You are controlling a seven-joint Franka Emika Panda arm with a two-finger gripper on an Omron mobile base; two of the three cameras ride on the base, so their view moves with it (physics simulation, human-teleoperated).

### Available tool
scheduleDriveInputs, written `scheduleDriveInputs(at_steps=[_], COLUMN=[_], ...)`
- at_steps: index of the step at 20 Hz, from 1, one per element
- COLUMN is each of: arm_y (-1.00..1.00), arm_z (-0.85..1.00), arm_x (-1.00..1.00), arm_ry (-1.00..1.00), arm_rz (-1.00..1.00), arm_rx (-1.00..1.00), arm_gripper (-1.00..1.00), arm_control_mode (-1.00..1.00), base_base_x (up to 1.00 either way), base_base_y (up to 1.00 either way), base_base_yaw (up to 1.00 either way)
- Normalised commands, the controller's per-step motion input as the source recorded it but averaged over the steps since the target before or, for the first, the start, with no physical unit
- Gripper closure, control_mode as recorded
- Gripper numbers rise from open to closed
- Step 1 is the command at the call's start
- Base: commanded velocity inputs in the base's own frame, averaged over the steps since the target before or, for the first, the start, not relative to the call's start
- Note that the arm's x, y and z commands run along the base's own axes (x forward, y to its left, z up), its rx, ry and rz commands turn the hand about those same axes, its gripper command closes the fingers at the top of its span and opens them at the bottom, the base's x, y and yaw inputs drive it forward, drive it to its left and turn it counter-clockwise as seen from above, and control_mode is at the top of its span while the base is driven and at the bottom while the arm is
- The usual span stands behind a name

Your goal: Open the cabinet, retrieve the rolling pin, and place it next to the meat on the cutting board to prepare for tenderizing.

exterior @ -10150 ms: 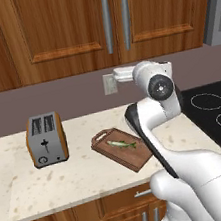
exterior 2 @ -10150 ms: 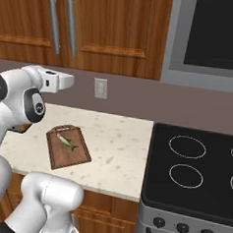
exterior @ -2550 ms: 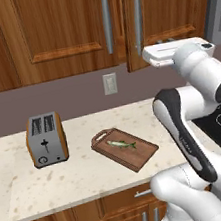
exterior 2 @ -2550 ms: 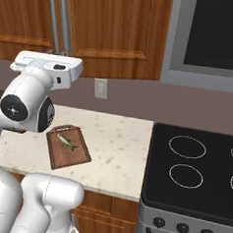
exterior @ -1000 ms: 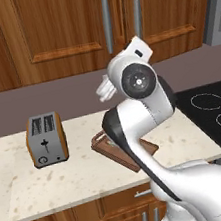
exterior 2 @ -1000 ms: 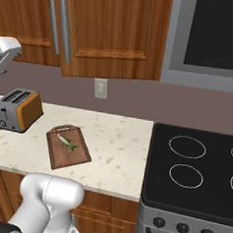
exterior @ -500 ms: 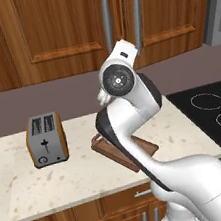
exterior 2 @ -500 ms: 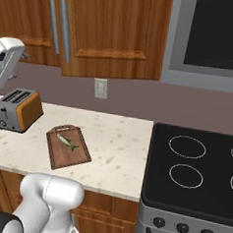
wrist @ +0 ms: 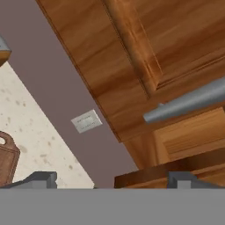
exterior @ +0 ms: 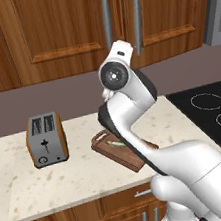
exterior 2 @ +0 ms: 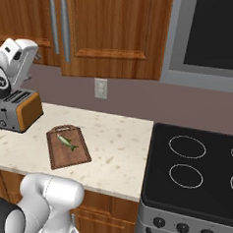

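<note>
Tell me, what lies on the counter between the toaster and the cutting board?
Nothing: bare counter separates the toaster and cutting board in the right base view.

The cabinet (exterior 2: 95, 28) hangs slightly open above the counter (exterior 2: 117, 138), its two silver handles side by side. The meat (exterior 2: 67, 142) lies on the cutting board (exterior 2: 68, 147), with a toaster (exterior 2: 18, 110) to its left and a stove (exterior 2: 193, 168) to its right.

I am in a home kitchen: wooden cabinet (exterior: 65, 33) fronts above a speckled stone tabletop (exterior 2: 116, 143), a toaster (exterior: 47, 140), a cutting board (exterior 2: 68, 147), a black glass stove (exterior 2: 193, 173), a wall outlet (exterior 2: 100, 88).
</note>
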Motion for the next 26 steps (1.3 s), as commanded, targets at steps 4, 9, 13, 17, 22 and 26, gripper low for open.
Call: scheduleDriveInputs(at_steps=[4,9,13,17,22,26], arm_y=[0.0,-0.02,-0.1,-0.16,-0.25,-0.16], arm_z=[0.0,0.0,0.0,0.0,0.0,0.0], arm_x=[0.43,0.25,0.22,0.09,0.01,0.17], arm_ry=[0.07,0.04,0.03,0.0,0.0,0.04], arm_rz=[-0.02,-0.04,-0.04,-0.03,-0.04,-0.04], arm_rx=[-0.08,-0.07,-0.06,-0.06,-0.06,-0.06], arm_gripper=[-1.0,-1.0,-1.0,-1.0,-1.0,-1.0], arm_control_mode=[-1.0,-1.0,-1.0,-1.0,-1.0,-1.0], base_base_x=[0.0,0.0,0.0,0.0,0.0,0.0], base_base_y=[0.0,0.0,0.0,0.0,0.0,0.0], base_base_yaw=[0.0,0.0,0.0,0.0,0.0,0.0])
